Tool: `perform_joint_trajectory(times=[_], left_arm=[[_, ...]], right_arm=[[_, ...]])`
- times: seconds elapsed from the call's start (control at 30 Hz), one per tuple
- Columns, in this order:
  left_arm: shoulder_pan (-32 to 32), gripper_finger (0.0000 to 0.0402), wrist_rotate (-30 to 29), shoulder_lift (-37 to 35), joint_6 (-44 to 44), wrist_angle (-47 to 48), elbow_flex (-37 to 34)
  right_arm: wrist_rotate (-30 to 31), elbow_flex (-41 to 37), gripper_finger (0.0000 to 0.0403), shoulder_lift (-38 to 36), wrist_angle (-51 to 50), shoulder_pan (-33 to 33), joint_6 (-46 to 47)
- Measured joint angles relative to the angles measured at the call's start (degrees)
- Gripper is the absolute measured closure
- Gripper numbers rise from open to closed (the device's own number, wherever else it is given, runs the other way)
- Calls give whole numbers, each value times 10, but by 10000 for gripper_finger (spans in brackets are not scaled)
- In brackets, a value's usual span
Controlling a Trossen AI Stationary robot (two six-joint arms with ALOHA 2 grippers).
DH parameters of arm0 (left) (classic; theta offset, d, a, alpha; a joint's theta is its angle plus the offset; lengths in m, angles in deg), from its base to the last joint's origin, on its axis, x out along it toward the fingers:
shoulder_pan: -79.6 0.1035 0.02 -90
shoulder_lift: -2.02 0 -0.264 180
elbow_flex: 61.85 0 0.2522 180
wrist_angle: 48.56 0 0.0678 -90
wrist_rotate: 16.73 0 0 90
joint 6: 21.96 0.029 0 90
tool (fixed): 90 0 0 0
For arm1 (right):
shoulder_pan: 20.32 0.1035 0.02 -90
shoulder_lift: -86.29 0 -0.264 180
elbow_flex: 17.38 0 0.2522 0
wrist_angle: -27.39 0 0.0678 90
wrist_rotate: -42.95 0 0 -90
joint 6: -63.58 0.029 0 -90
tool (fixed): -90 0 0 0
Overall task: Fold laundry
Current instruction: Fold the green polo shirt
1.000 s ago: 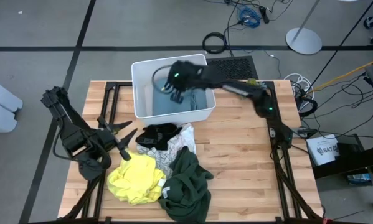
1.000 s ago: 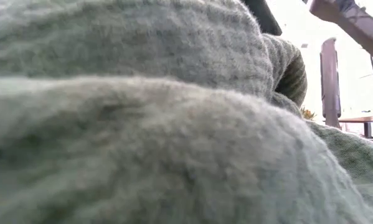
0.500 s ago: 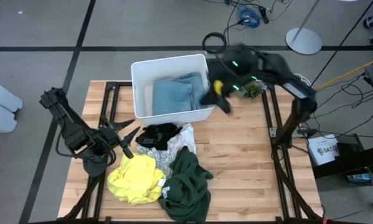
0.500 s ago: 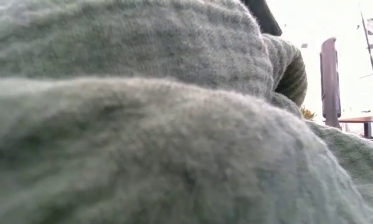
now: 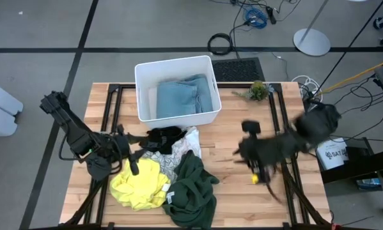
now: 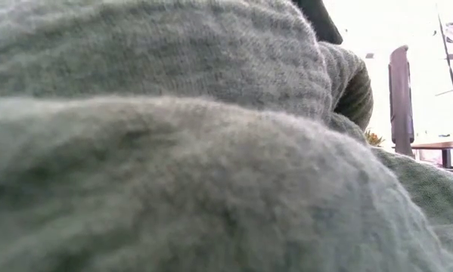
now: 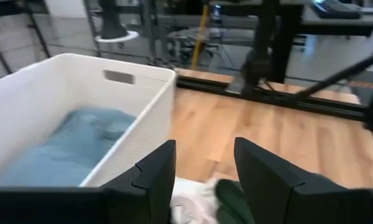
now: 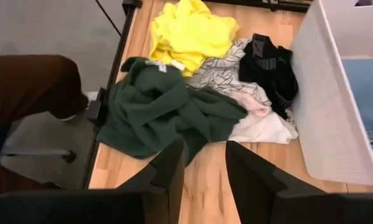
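Laundry (image 5: 169, 176) lies heaped on the worktop (image 5: 242, 134), the blue garment (image 5: 181, 96) already in the bin (image 5: 140, 89); the left claw (image 5: 132, 152), spread and empty, hangs at the heap's edge. The right claw (image 8: 202, 171), parted and holding nothing, stands farther off, facing the green garment (image 8: 155, 109).

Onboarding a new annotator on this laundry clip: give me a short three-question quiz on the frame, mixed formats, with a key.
1. True or false: the light blue garment lies inside the white bin.
2. Which garment lies nearest the right gripper? A) bright yellow garment B) dark green garment C) black garment
3. Fill in: the left gripper, jaws open, hovers over the ____ of the clothes pile, holding nothing.

Key: 1 true; 2 B; 3 left edge.
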Motion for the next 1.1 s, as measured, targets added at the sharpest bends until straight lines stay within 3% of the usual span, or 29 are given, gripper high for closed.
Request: perform_joint_trajectory(times=[0.13,0.3,0.5,0.7,0.8,1.1], left_arm=[[11,229,45,21,37,-44,0],[30,229,159,56,112,-114,0],[50,229,296,113,180,-187,0],[71,229,355,170,179,-227,0],[81,229,385,204,177,-248,0],[112,229,437,285,169,-304,0]], right_arm=[[89,-60,300,-1,18,84,66],[179,-177,300,0,68,159,168],[243,-364,300,0,254,205,252],[248,-544,300,0,586,203,200],[248,-609,300,0,699,198,162],[212,-705,300,0,774,181,177]])
